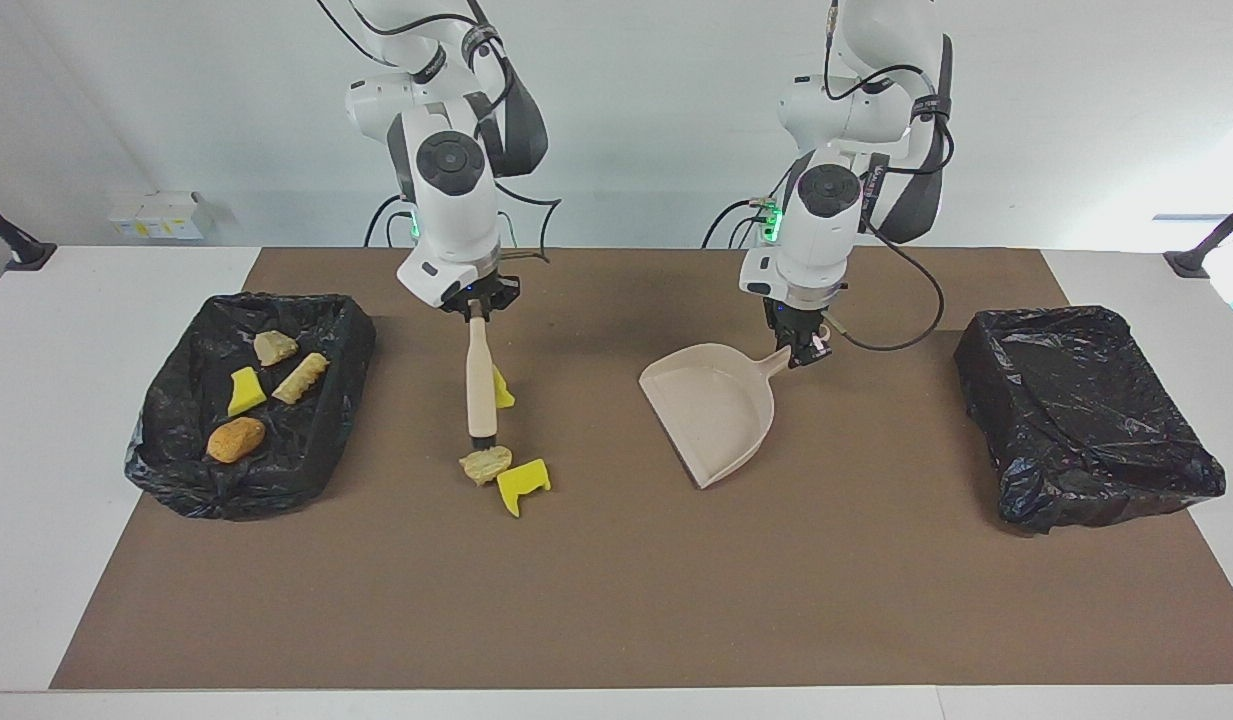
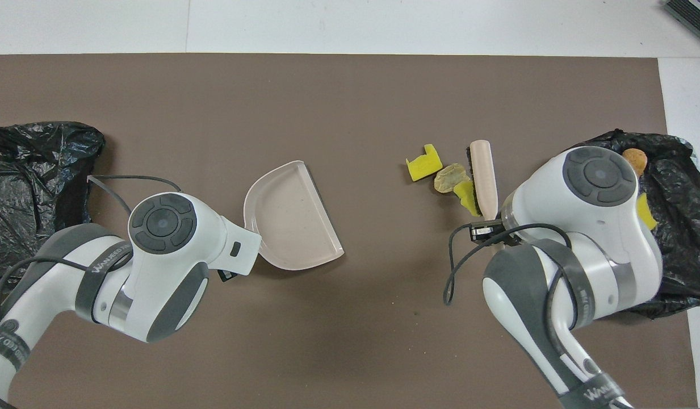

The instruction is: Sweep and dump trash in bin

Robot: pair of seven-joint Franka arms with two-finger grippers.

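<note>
Right gripper grasps the brush over three trash scraps mid-surface; left gripper grasps the dustpan handle.

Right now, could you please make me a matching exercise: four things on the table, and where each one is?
1 dustpan
2 brush
3 orange lump
4 tan lump

A in the black-lined bin at the right arm's end
B between the jaws of the right gripper
C between the jaws of the left gripper
D on the brown mat, beside a yellow chunk

Pairs: 1-C, 2-B, 3-A, 4-D
</note>
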